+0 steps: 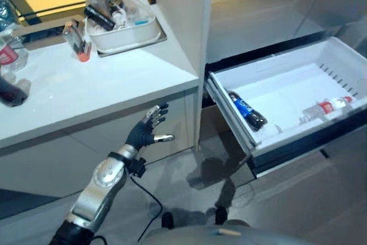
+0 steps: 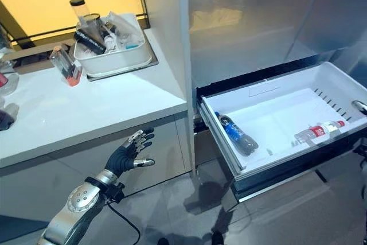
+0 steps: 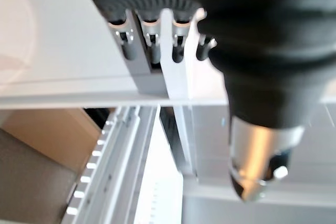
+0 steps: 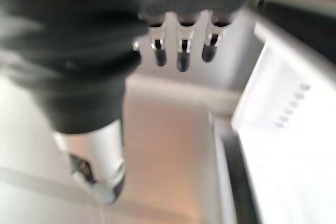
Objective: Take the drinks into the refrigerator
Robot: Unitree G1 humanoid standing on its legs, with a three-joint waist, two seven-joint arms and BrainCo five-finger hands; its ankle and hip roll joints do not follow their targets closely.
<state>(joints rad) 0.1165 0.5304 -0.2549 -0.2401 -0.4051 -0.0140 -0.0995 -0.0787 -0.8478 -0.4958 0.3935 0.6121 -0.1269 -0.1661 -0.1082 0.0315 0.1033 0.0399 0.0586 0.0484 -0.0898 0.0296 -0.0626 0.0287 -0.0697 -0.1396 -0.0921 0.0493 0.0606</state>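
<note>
Two drinks lie in the open refrigerator drawer (image 1: 275,93) — a dark cola bottle (image 1: 247,111) along its left wall, a clear water bottle (image 1: 325,108) by its front right corner. The left hand (image 1: 147,129) hangs spread below the counter (image 1: 86,87) edge, empty; the right hand (image 4: 181,51) — fingers relaxed, empty — hovers at the drawer's rim.

The silver-grey left arm reaches forward and up, its dark-covered left hand (image 1: 148,130) spread, fingers straight. The right hand (image 4: 181,51) holds nothing, fingers relaxed.

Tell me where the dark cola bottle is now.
The cola bottle lies in the open drawer, along its left wall; a clear bottle lies at the drawer's right.
</note>
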